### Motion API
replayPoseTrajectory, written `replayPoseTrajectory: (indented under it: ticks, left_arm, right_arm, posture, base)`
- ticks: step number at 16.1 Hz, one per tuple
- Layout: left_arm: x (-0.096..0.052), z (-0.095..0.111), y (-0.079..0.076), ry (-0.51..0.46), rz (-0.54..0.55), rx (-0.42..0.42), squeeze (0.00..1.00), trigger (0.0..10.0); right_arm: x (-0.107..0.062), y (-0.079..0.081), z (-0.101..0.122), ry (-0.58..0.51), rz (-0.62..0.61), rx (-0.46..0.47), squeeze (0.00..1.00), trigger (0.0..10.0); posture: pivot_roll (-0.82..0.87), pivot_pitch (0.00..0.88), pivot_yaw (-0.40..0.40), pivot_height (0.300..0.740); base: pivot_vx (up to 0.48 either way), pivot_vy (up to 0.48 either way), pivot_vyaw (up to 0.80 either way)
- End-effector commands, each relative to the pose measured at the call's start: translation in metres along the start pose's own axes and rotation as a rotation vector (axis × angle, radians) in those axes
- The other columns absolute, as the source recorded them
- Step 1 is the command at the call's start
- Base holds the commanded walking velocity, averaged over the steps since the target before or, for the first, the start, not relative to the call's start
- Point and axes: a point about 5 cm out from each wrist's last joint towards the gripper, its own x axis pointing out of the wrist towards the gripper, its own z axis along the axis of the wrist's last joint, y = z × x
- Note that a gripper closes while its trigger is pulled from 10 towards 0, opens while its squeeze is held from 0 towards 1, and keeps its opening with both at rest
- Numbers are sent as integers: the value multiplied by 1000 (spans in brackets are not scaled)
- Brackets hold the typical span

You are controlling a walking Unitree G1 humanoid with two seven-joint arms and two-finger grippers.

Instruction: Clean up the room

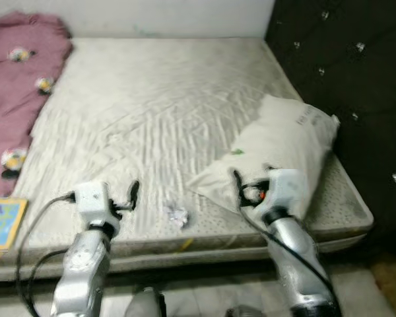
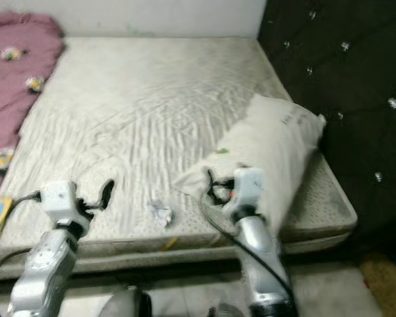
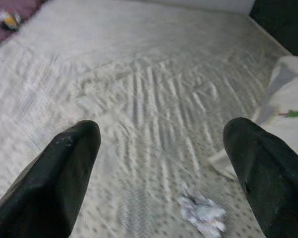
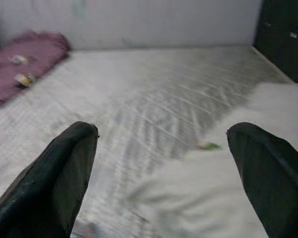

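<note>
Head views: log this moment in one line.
left hand open over mattress | right hand open at pillow | crumpled paper between

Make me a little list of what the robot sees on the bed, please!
bed: pale wrinkled mattress
pillow: white pillow lying near the dark headboard
trash: crumpled paper near the front edge
blanket: pink blanket along the left side
left tool: open, raised near the paper
right tool: open, over the pillow's corner

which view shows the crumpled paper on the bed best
The left wrist view: the crumpled paper lies close and large between the left gripper's open fingers. Both eye views show it as a small blurred scrap near the mattress edge. In the right wrist view, I can't identify it.
</note>
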Motion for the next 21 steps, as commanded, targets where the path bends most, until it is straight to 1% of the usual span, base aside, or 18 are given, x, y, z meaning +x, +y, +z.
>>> replayPoseTrajectory:
  ticks: [1, 3, 4, 5, 6, 8, 10, 12, 14, 16, 17, 19, 21]
  left_arm:
    - [-1, 2, -5, -8, -20, -6, 0, 10000]
    - [-1, 2, -4, -9, -11, -1, 0, 10000]
    - [-1, 1, -2, -3, 10, 32, 0, 10000]
    - [0, 2, 0, -33, 30, 106, 0, 10000]
    - [1, 2, 0, -39, 37, 127, 0, 10000]
    - [-1, 2, 0, -43, 34, 121, 0, 10000]
    - [-2, 4, 2, -51, 25, 77, 0, 10000]
    - [-1, 3, 3, -47, 18, 64, 0, 10000]
    - [0, 5, 5, -55, 27, 70, 0, 10000]
    - [1, 5, 5, -56, 14, 64, 0, 10000]
    - [0, 3, 3, -52, -4, 54, 0, 10000]
    - [-1, 2, 2, -47, -6, 45, 0, 10000]
    - [-1, 1, 1, -45, -5, 38, 0, 10000]
  right_arm:
    - [-3, -6, 0, 7, -17, -11, 0, 10000]
    - [-2, -5, 1, 1, -10, -19, 0, 10000]
    - [-2, -5, 1, 2, -10, -19, 0, 10000]
    - [-2, -5, 1, 3, -9, -19, 0, 10000]
    - [-2, -6, 1, 6, -16, -30, 0, 10000]
    - [-2, -5, 1, 8, -14, -35, 0, 10000]
    - [-1, -5, 1, 6, -13, -45, 0, 10000]
    - [0, -5, 2, 2, -8, -60, 0, 10000]
    - [0, -5, 3, -4, -9, -74, 0, 10000]
    - [0, -12, 3, -5, -58, -96, 0, 10000]
    - [0, -16, 3, -2, -72, -107, 0, 10000]
    - [0, -21, 4, 0, -87, -124, 0, 10000]
    - [2, -26, 7, -8, -122, -156, 0, 10000]
  posture:
    - [38, 75, -38, 740]
    - [39, 76, -38, 740]
    - [39, 76, -38, 740]
    - [39, 76, -38, 740]
    - [40, 78, -39, 740]
    - [41, 79, -36, 740]
    - [39, 83, -37, 740]
    - [40, 83, -38, 740]
    - [42, 82, -38, 740]
    - [42, 78, -35, 740]
    - [42, 78, -36, 740]
    - [38, 73, -37, 740]
    - [38, 73, -37, 740]
  base:
    - [0, 480, 0]
    - [0, 480, 0]
    - [0, 480, 0]
    - [0, 401, 0]
    - [0, 0, 0]
    - [0, 0, 0]
    - [0, 0, 0]
    - [0, 0, 0]
    - [0, 0, 791]
    - [0, 0, 784]
    - [0, 0, 781]
    - [0, 0, 756]
    - [0, 0, 216]
